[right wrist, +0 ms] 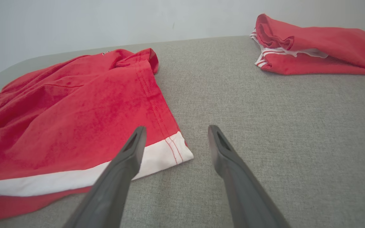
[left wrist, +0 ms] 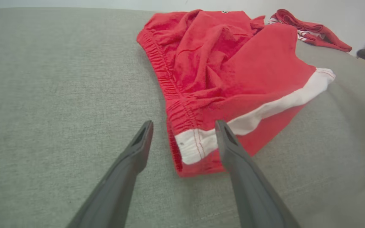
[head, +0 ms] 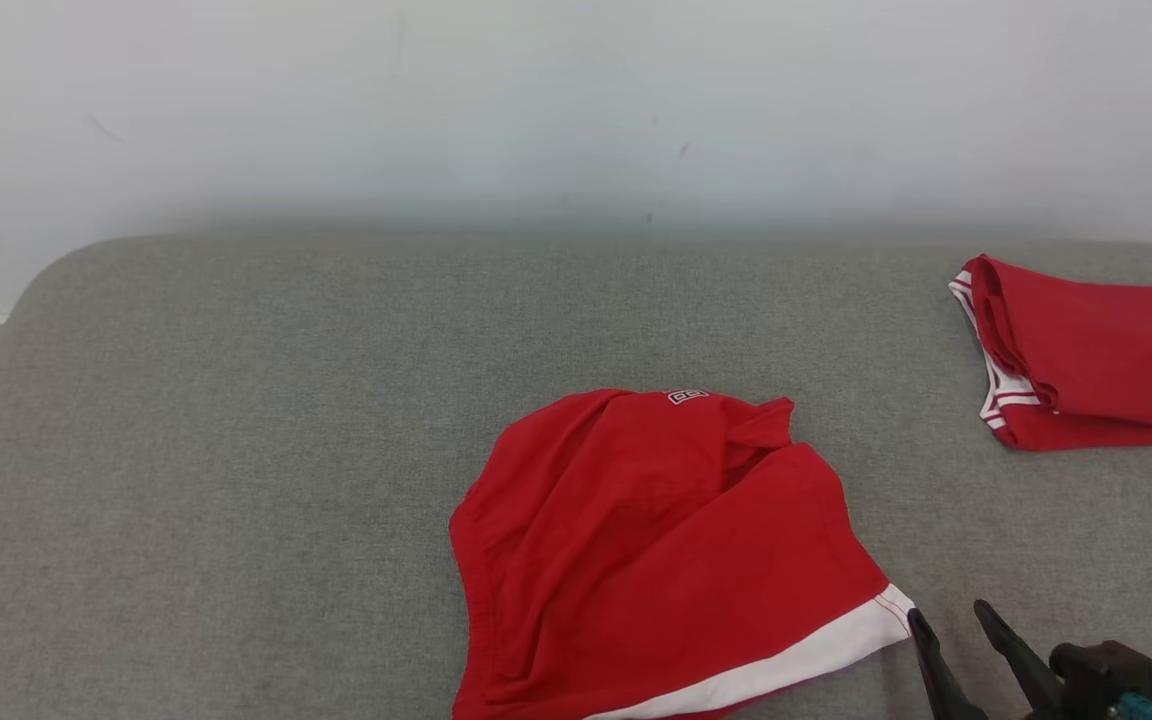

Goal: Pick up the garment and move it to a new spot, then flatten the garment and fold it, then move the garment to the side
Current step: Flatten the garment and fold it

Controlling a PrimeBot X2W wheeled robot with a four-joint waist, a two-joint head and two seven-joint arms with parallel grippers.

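We see our crumpled red cloth shorts with a white hem band point(head: 656, 540) lying on the grey fabric-covered table point(head: 186, 450), a little right of its middle and toward the near edge. Our right gripper point(head: 948, 610) sits just beside the white hem corner, its two dark fingers spread apart and holding nothing. In the right wrist view one finger overlaps the hem band, but we cannot tell whether it touches the cloth. Our left gripper point(left wrist: 184, 123) is likewise spread wide. Its fingers stand to either side of the corner where the gathered waistband meets the white band, not clamped on it. A second, folded red garment with white stripes point(head: 1096, 350) takes up the table's far right, well apart from our shorts. A pale wall point(head: 536, 100) rises behind the table.
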